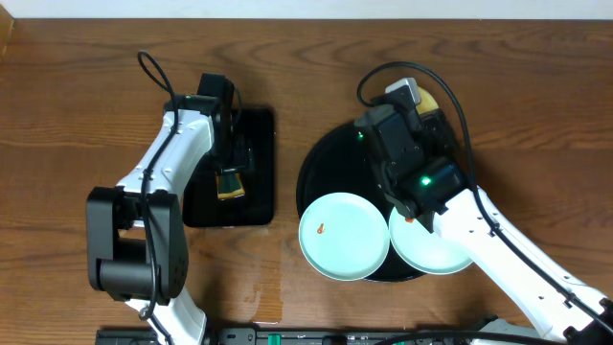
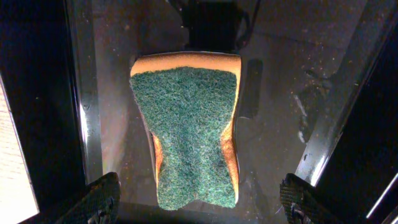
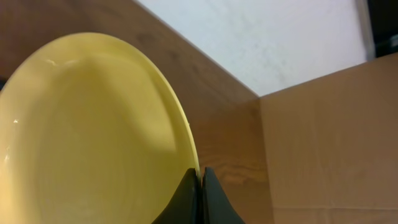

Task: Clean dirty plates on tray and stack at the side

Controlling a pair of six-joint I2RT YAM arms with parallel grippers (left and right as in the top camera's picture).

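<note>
On the round black tray point(image 1: 330, 163) lie two pale mint-blue plates. The front one point(image 1: 350, 240) carries a small orange-red smear point(image 1: 323, 228). The other point(image 1: 436, 251) is partly under my right arm. My right gripper point(image 3: 201, 177) is shut on the rim of the pale yellow plate point(image 3: 93, 137), held tilted; only a sliver of that plate point(image 1: 433, 99) shows from overhead. My left gripper point(image 2: 200, 198) is open, its fingers either side of a green-topped orange sponge point(image 2: 189, 137) without touching it.
The sponge point(image 1: 230, 184) lies in a smaller rectangular black tray point(image 1: 259, 144) left of the round one. Brown wood-grain tabletop point(image 1: 77, 115) surrounds both trays. A cardboard panel point(image 3: 329, 149) and a white wall stand behind the table.
</note>
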